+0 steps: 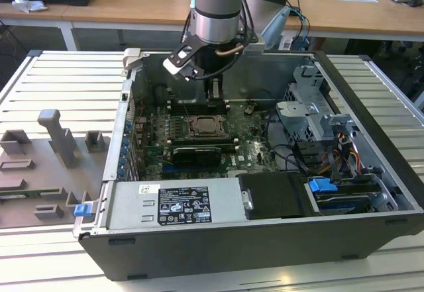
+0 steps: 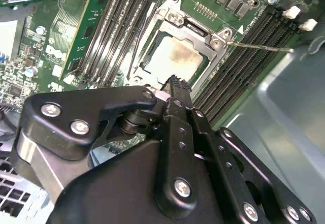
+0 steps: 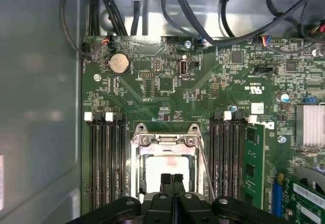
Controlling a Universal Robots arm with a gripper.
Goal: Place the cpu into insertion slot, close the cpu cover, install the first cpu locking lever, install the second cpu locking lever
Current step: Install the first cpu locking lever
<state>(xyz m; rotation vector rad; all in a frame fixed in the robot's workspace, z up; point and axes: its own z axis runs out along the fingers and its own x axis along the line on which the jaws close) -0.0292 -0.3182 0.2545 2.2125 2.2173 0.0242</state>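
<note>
The cpu (image 3: 165, 167) lies in the insertion slot (image 3: 134, 168), its dull silver top (image 2: 175, 56) showing through the window of the cpu cover (image 2: 195, 28), which lies flat over it. A thin wire locking lever (image 2: 259, 46) stands out from the socket over the memory slots; in the first wrist view it runs along the socket's side (image 3: 204, 158). A second lever (image 2: 138, 43) stands out from the opposite side. My gripper (image 3: 171, 180) hangs just above the socket's edge, fingertips pressed together and holding nothing. In the exterior view the gripper (image 1: 213, 92) is inside the case behind the socket (image 1: 202, 126).
The open computer case (image 1: 371, 87) walls the board in. Black memory slots (image 3: 104, 163) flank the socket on both sides. A long black expansion card (image 1: 195, 153) sits in front of the socket. Cables (image 3: 193, 16) and a drive cage (image 1: 311, 113) lie nearby.
</note>
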